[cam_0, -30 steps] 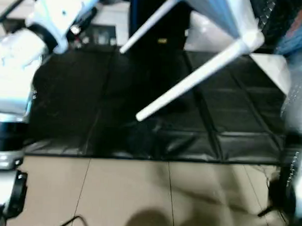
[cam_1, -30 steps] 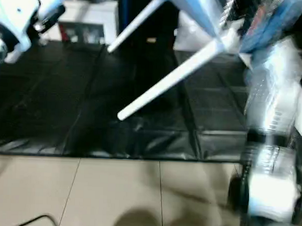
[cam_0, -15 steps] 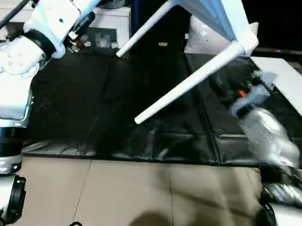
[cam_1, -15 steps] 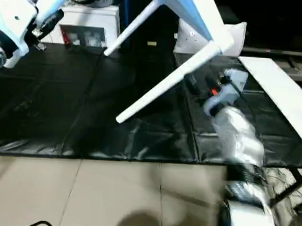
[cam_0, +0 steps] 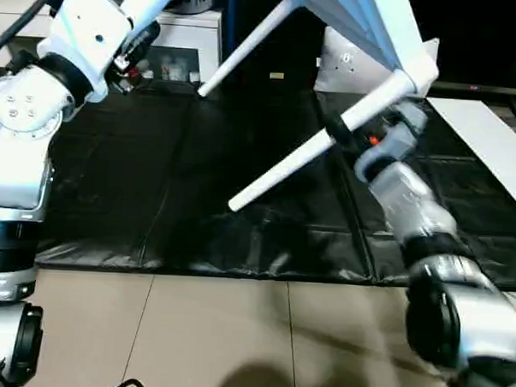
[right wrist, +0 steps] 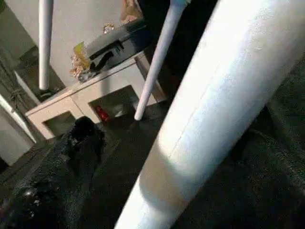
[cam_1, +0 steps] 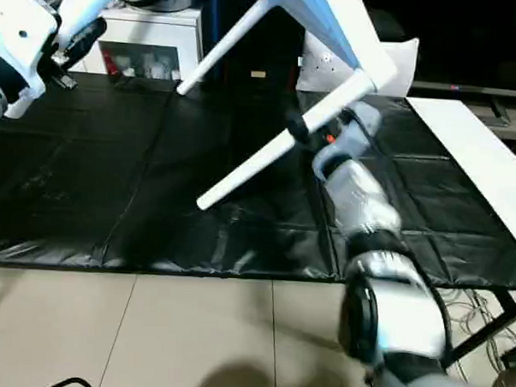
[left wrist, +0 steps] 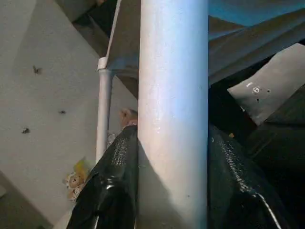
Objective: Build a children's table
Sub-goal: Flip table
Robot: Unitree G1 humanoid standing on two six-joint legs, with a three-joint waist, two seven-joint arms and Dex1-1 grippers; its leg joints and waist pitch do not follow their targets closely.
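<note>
Left wrist view: the left tool (left wrist: 172, 191) is clamped on a table leg (left wrist: 174, 95). The right tool (cam_0: 342, 133), fingers apart, has been brought up against the lower leg (cam_0: 302, 157), the table (cam_0: 368, 23) being held tilted above open black mat (cam_0: 156, 180).

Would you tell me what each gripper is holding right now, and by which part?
The left gripper clamps one table leg around its shaft. The right gripper is open, around another leg near its middle, not yet gripping.
</note>
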